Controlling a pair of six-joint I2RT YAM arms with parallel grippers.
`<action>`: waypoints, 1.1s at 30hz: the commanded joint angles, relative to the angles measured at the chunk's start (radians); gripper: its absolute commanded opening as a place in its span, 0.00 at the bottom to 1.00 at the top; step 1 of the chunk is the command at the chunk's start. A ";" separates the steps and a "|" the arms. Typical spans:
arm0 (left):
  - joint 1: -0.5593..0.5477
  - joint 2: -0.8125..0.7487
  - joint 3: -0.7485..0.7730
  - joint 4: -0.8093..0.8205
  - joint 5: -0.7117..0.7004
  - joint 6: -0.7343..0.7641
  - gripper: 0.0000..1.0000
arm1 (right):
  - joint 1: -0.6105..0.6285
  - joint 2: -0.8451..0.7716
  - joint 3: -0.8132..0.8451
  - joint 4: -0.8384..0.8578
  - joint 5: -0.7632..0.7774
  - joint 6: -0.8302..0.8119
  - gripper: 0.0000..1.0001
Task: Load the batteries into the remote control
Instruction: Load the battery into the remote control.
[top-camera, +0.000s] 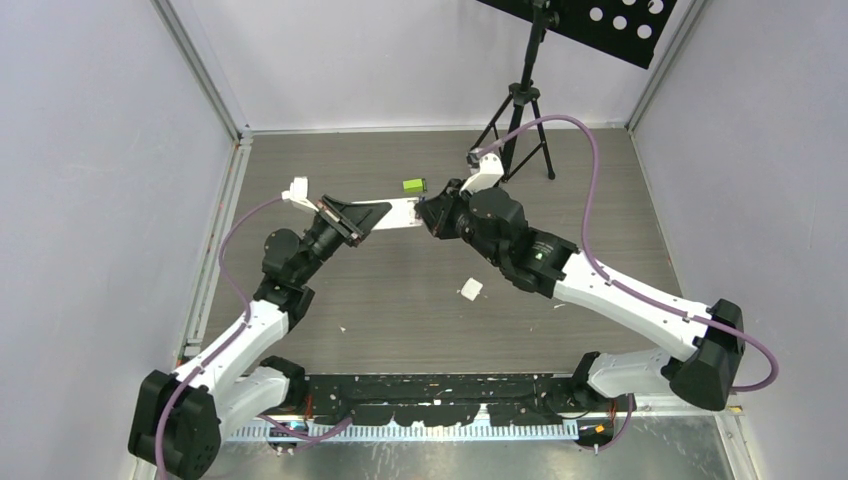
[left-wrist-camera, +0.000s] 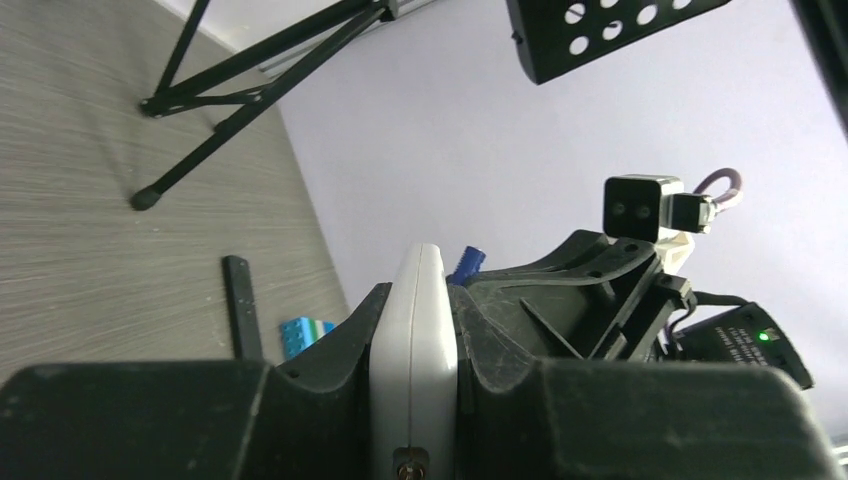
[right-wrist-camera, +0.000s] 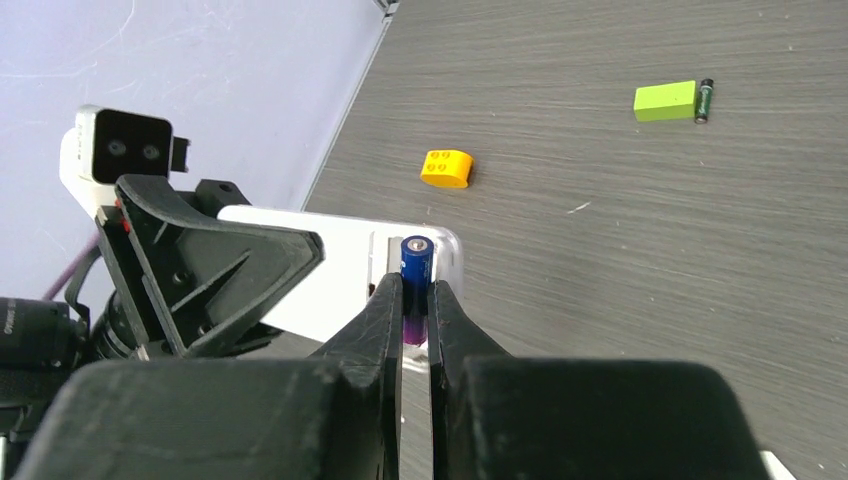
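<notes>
White remote control (top-camera: 398, 212) hangs over the desk's middle, toward the far edge, clamped by its sides in the left gripper (left-wrist-camera: 420, 300). At its open compartment the right gripper (right-wrist-camera: 415, 295) pinches the blue-purple battery (right-wrist-camera: 416, 262). Nearer the far edge, a dark battery (right-wrist-camera: 704, 100) lies just beside a green block (right-wrist-camera: 665, 101).

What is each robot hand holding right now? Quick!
The left gripper is shut on the remote control.
The right gripper is shut on the blue-purple battery.
</notes>
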 joint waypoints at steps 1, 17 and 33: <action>0.004 0.033 -0.020 0.209 -0.008 -0.114 0.00 | 0.010 0.032 0.086 0.072 0.008 -0.002 0.07; 0.004 0.085 -0.024 0.331 -0.010 -0.250 0.00 | 0.045 0.058 0.077 0.043 0.008 -0.080 0.16; 0.004 0.138 -0.035 0.413 0.003 -0.310 0.00 | 0.049 0.067 0.128 -0.014 0.024 -0.078 0.34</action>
